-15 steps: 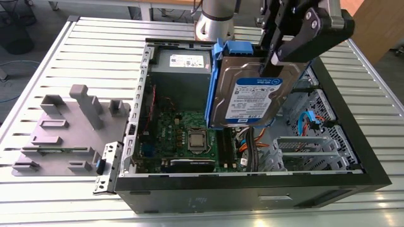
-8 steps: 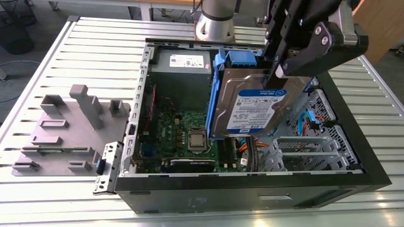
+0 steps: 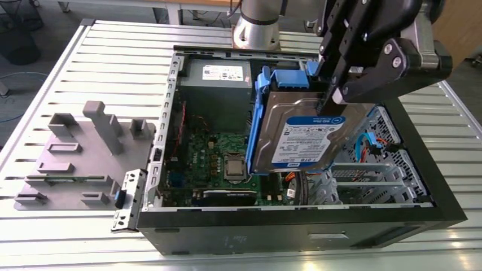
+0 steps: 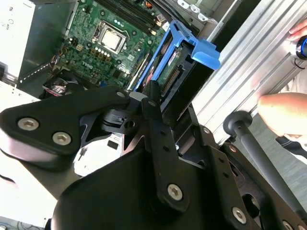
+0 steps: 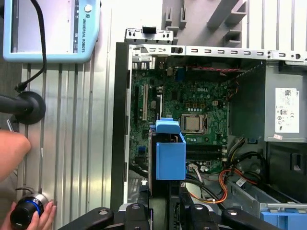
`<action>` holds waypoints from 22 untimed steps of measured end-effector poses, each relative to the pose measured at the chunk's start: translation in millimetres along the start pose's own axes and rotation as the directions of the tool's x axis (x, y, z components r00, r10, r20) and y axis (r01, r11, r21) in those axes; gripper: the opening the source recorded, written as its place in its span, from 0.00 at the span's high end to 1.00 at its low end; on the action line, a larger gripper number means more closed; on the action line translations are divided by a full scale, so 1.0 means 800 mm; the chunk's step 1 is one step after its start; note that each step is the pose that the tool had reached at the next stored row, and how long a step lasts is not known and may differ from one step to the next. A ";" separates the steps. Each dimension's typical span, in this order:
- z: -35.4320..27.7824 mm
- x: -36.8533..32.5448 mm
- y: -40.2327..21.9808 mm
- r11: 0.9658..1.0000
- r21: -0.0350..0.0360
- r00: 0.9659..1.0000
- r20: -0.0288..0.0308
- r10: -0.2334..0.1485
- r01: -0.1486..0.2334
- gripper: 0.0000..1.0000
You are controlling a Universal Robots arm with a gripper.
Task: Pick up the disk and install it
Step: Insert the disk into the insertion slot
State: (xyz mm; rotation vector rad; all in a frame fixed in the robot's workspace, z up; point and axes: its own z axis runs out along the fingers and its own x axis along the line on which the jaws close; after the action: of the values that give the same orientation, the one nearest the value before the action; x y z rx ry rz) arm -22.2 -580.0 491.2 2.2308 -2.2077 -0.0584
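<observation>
The disk (image 3: 299,138), a silver hard drive with a white-and-blue label and blue side rails, hangs tilted on edge above the open computer case (image 3: 294,226). My gripper (image 3: 331,103) is shut on its upper edge, coming down from the exterior view's upper right. In the first wrist view the disk (image 5: 170,153) is seen edge-on, with its blue rail over the motherboard (image 5: 192,105). In the second wrist view the disk (image 4: 169,67) reaches away from my fingers (image 4: 152,108) toward the inside of the case.
A grey power-supply box (image 3: 217,76) fills the case's far corner. A metal drive cage (image 3: 376,169) sits at the exterior view's right. A grey fixture (image 3: 83,152) stands on the slatted table (image 3: 121,56). A person's hand (image 5: 14,148) and a control pendant (image 5: 53,28) are beside the case.
</observation>
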 end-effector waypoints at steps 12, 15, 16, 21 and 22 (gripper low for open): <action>0.0008 0.0006 -0.0186 1.000 0.000 1.000 0.000 0.000 0.000 0.65; 0.0012 0.0007 -0.0323 1.000 0.000 1.000 -0.001 0.000 0.000 0.65; 0.0013 0.0007 -0.0366 1.000 0.000 1.000 -0.001 0.000 0.000 0.65; 0.0023 0.0010 -0.0584 1.000 0.000 1.000 0.000 0.000 0.000 0.65; 0.0024 0.0010 -0.0625 1.000 0.000 1.000 0.000 0.000 0.000 0.65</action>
State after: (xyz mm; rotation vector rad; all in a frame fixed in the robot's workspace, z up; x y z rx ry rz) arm 27.7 -580.3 487.8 2.2307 -2.2072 -0.0581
